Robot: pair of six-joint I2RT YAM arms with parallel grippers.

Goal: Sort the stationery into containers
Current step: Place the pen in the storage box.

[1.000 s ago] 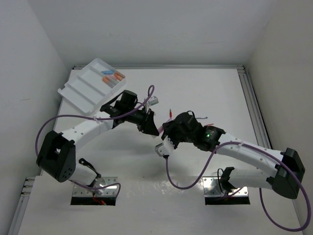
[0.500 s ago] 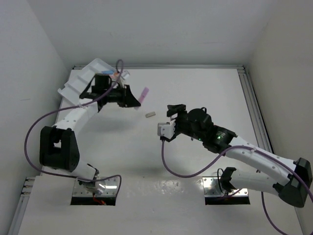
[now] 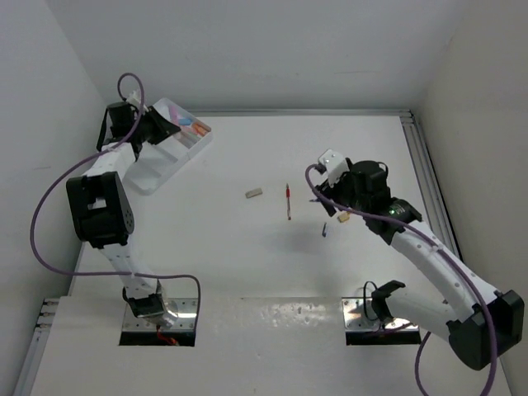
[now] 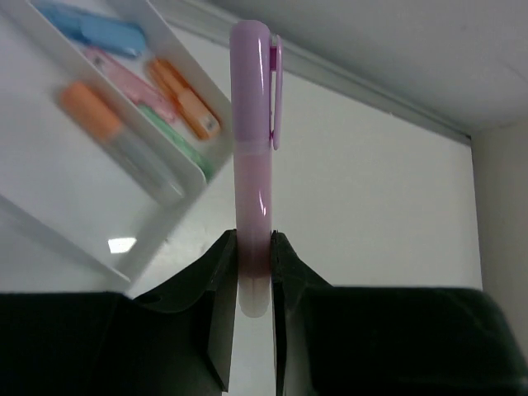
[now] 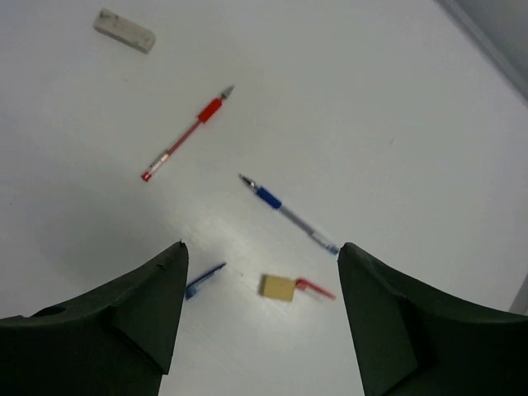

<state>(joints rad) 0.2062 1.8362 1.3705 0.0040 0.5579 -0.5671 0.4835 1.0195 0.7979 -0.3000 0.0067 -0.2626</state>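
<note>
The left tool was pinching a lilac-pink marker near its butt end. Most of the barrel and the capped end stuck out ahead of the fingers, a hold that I judged would let it be laid lengthwise into a slot. The white tray lay just ahead and to the left of that tool. One of its long compartments held a blue marker, an orange marker and a green marker side by side. Like seemed to go with like there, so the pinched marker probably belonged beside them; it had not yet been let go.

Further right, the right tool hung over the tabletop with its fingers spread wide and nothing between them. Just below the gap lay a beige eraser with a small red piece touching it, and a small blue piece lay by the left finger. A blue pen lay just ahead, a red pen further ahead, and a second eraser furthest ahead and left. The wide spread suited dropping around one of these, but I could not tell which.
</note>
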